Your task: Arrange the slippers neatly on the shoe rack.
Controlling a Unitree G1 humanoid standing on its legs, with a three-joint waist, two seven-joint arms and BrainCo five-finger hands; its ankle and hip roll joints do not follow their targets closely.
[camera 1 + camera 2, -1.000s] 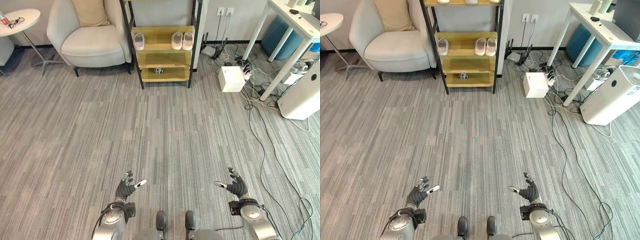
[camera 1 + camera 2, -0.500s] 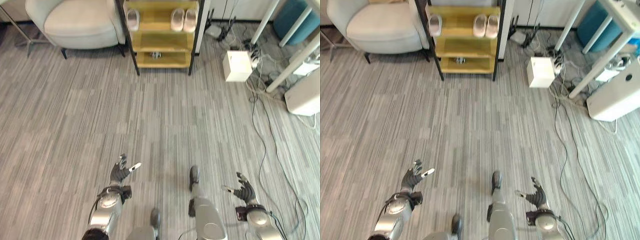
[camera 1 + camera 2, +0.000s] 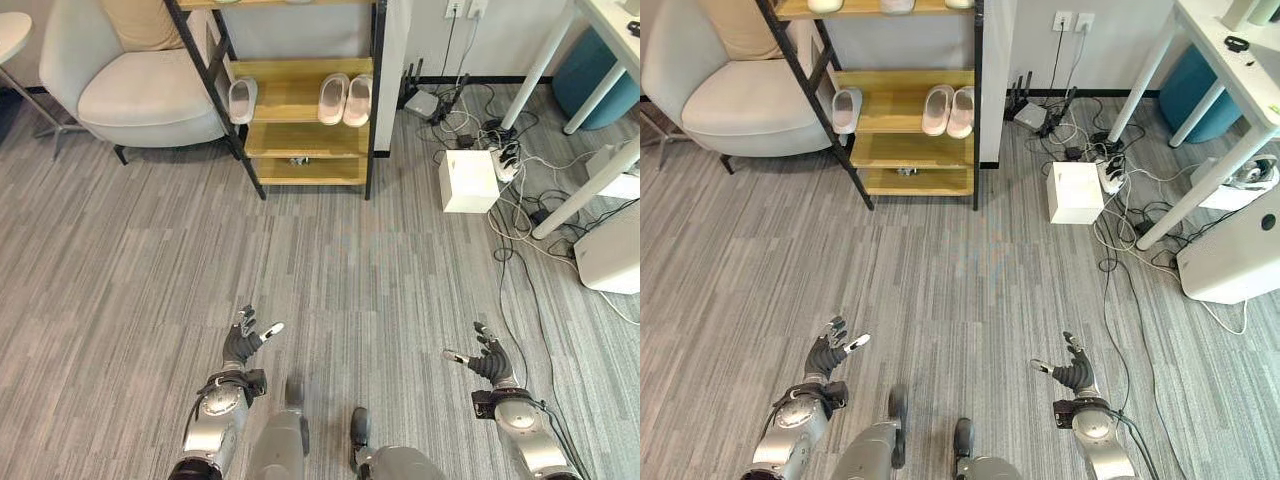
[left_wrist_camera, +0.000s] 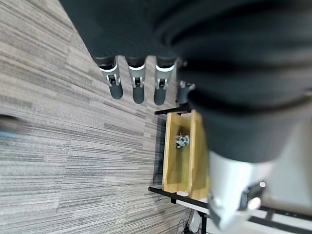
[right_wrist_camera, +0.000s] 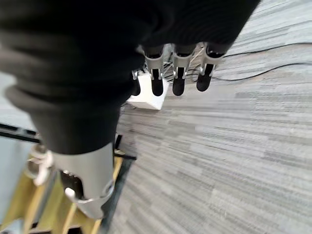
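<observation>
While both my arms hang low over the grey carpet floor [image 3: 330, 250], my left hand [image 3: 243, 343] is wide, fingers straight and spread, thumb out to the side, holding nothing. My right hand [image 3: 487, 361] is the same: fingers relaxed and apart, thumb pointing inward, empty. Both hands well apart from each other, and well apart from the rack.

Left wrist view: my fingers [image 4: 138, 87] straight in a row, carpet past them, lower shelves of the shoe rack [image 4: 185, 158] beyond. Right wrist view: fingers straight too, white box [image 5: 148, 100] past the tips.

Shoe rack [image 3: 300, 110] stands far ahead by the wall, black frame, wooden shelves. On its middle shelf a pair of pale slippers [image 3: 345, 99] sits side by side, touching, toward the right end. A single slipper [image 3: 241, 100] sits alone at the left end of the same shelf, apart from the pair. Small dark object [image 3: 299, 160] on the bottom shelf, too small to tell what. More pale items on the top shelf in the right eye view, cut off by the frame edge.

Left of the rack a light armchair [image 3: 125, 80] with a tan cushion [image 3: 140, 22]. Right of the rack the white box [image 3: 469, 181] on the floor, then tangled cables [image 3: 520, 215] and a white table [image 3: 600, 90].
</observation>
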